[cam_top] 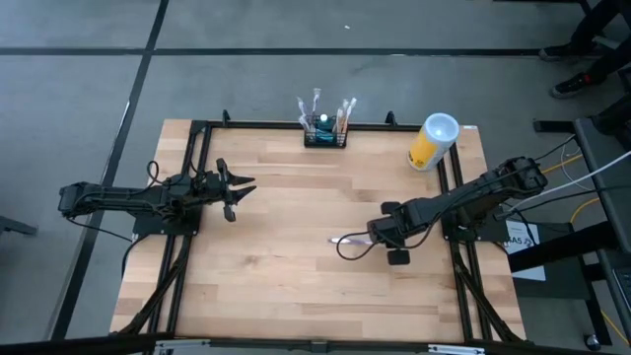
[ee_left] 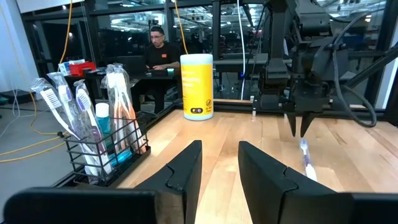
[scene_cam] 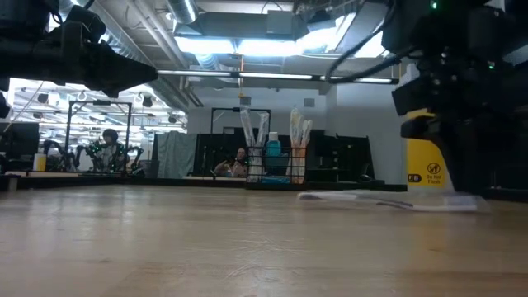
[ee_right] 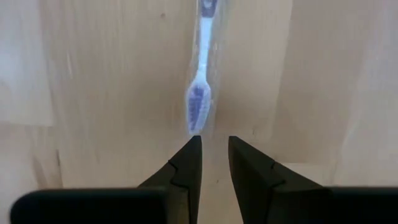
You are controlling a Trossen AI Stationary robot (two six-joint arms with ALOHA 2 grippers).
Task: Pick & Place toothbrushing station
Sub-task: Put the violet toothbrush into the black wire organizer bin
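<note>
My right jaws (ee_right: 213, 152), slightly parted and empty, hover over a wrapped toothbrush (ee_right: 200, 93) mid-frame; left jaws (ee_left: 219, 163) ajar, empty; toothbrushing station (cam_top: 324, 130) top centre, yellow canister (cam_top: 433, 142) beside.

I see a black wire rack (cam_top: 324, 137) at twelve o'clock and a yellow, white-capped canister (cam_top: 432, 144) at two. The toothbrush (ee_right: 199, 93) is white with purple bristles.

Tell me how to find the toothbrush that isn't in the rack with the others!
Look at the wooden table and find the right arm on its right side. Just off that arm's right gripper lies a wrapped toothbrush, flat on the wood. The other brushes all stand upright in the black wire rack at the far edge.
</note>
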